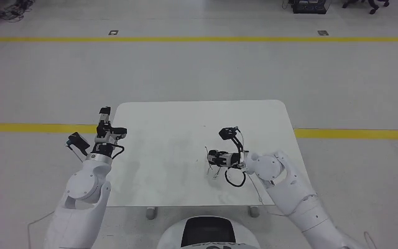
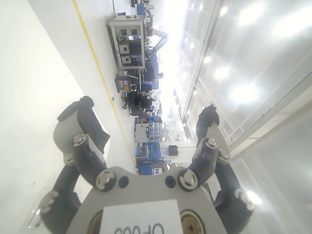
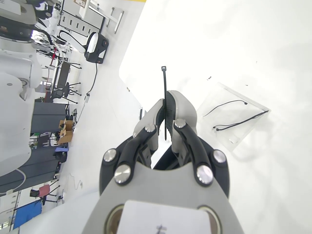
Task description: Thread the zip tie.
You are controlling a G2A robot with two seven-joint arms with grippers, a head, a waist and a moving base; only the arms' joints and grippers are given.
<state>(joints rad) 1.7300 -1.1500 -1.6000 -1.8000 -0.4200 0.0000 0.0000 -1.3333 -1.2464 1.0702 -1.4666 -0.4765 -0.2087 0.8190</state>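
Observation:
A black zip tie (image 3: 164, 83) stands up between the fingers of my right gripper (image 3: 165, 99), which is shut on its strap. Its head points away from the wrist and its tail hangs back between the fingers. In the top view my right gripper (image 1: 212, 158) hovers over the front right part of the white table (image 1: 186, 124). My left gripper (image 1: 107, 124) is at the table's left edge. In the left wrist view that gripper (image 2: 146, 115) is open with nothing between its fingers and faces the room.
A clear flat tray (image 3: 240, 132) lies on the table beside my right gripper, with three more black zip ties (image 3: 234, 124) in it. The table's rounded corner (image 3: 121, 73) is far from the right gripper.

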